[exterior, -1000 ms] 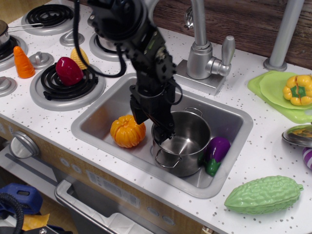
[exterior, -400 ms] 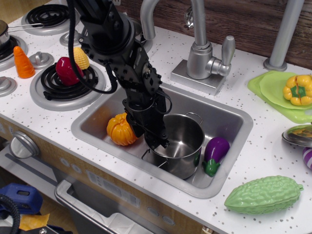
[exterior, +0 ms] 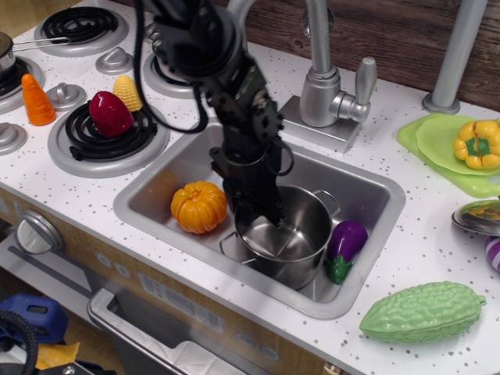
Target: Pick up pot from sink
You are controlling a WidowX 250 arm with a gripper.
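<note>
One steel pot sits in the sink, between an orange pumpkin at left and a purple eggplant at right. Gripper reaches over the pot's left rim, jaws closed on it.

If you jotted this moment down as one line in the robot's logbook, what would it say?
phase: grasping | hand: at pot rim | pot: in sink, between pumpkin and eggplant | lifted: cannot tell

Toy kitchen: sink, faucet, stove burners, plastic vegetables.
</note>
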